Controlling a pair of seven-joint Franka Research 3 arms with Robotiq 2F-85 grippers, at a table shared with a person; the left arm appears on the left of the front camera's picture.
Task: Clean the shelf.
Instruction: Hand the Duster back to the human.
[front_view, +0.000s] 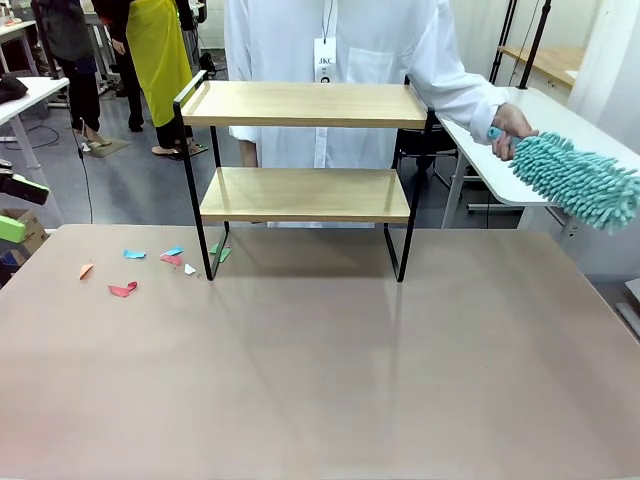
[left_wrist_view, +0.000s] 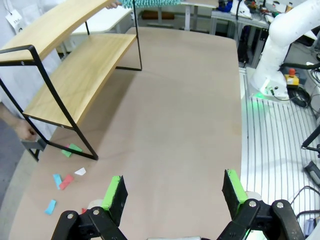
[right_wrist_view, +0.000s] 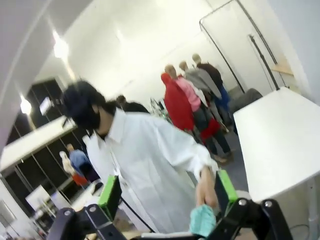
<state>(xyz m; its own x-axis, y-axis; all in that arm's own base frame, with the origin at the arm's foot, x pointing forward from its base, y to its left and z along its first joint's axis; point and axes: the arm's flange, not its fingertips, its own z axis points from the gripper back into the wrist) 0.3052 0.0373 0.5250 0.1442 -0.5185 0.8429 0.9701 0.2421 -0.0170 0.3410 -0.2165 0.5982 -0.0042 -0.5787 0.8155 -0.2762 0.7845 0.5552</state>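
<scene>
Your shelf (front_view: 305, 150) sits at the far side of the table (front_view: 320, 380), in front of the person, both boards bare, with paper scraps (front_view: 125, 288) by its left legs. Your left gripper (left_wrist_view: 172, 192) is spread wide, nothing in it. The right gripper (right_wrist_view: 167, 192) is released too, and the person's hand (front_view: 512, 128) holds the teal duster (front_view: 580, 180).

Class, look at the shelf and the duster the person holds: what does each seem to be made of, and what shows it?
Shelf: boards look like light wood or wood laminate, faint grain; frame thin black metal, matte. Duster: teal chenille-like fabric, probably microfibre, with nubby tufts.
</scene>
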